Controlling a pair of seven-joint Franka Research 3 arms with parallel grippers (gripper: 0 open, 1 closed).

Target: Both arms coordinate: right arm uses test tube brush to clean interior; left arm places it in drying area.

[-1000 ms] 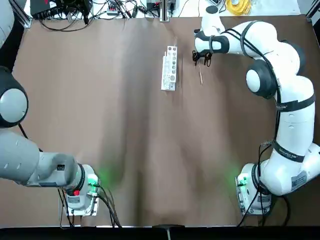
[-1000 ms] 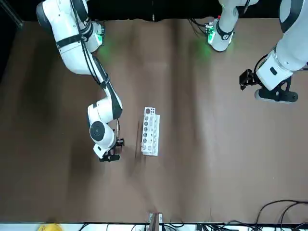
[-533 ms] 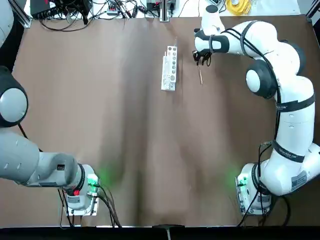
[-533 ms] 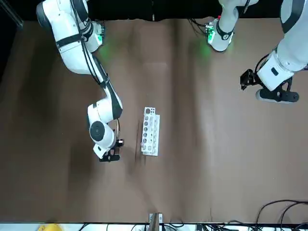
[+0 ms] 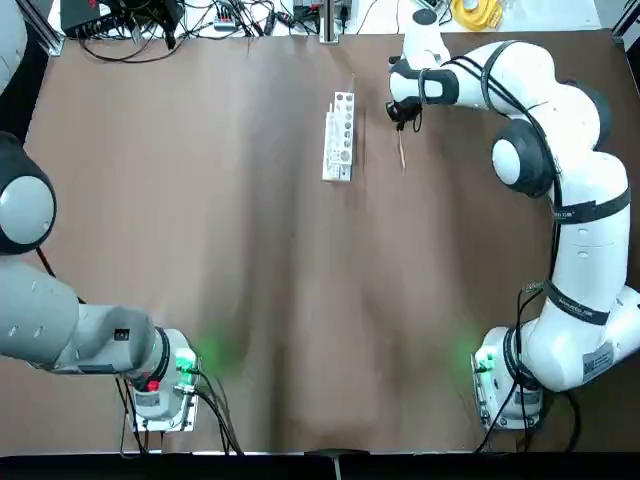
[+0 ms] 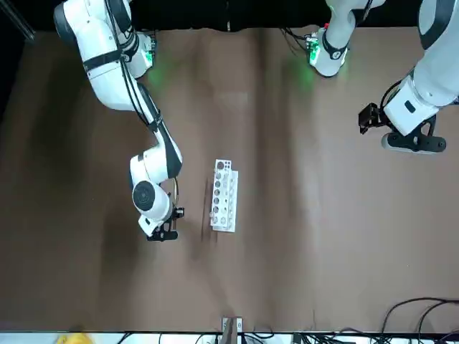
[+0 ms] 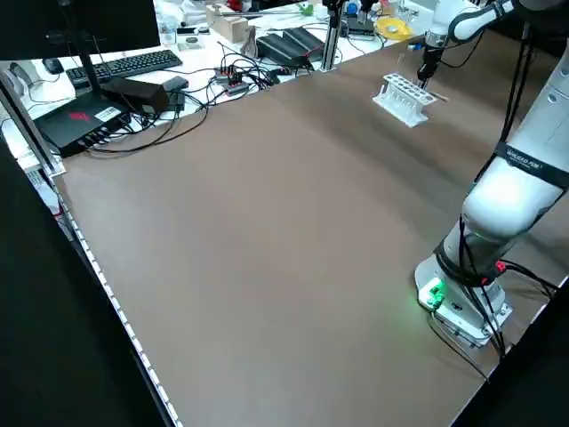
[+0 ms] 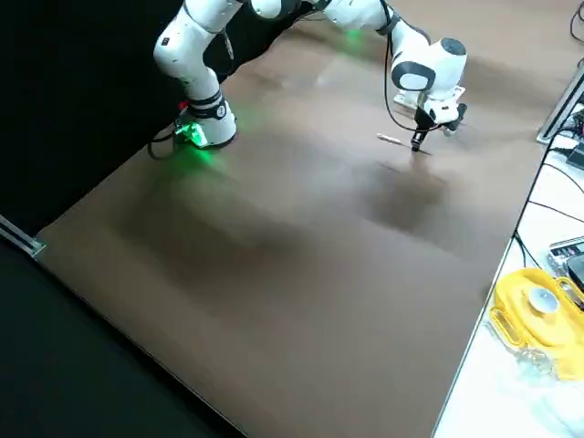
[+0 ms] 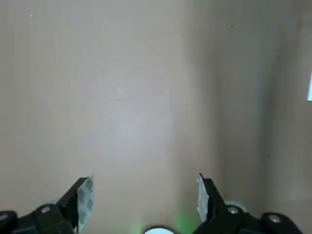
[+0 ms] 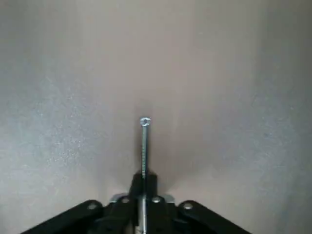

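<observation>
Brush (image 5: pixel 401 152) lies on the counter (image 5: pixel 250 250) at 3 o'clock of the rack (image 5: pixel 339 137); right gripper (image 5: pixel 404 113) clamps its far end for lifting. Left gripper (image 9: pixel 145 197) idles, fingers apart.

Overhead camera looked straight down on the desk (image 5: pixel 300 300), my bases at its lower edge. Front camera faced me from across the desk, also from high up. Side cameras looked diagonally down from my left and right. Right wrist camera sat close above the desk, the left one well higher. Overhead and front shared the rack (image 5: pixel 340 136).
</observation>
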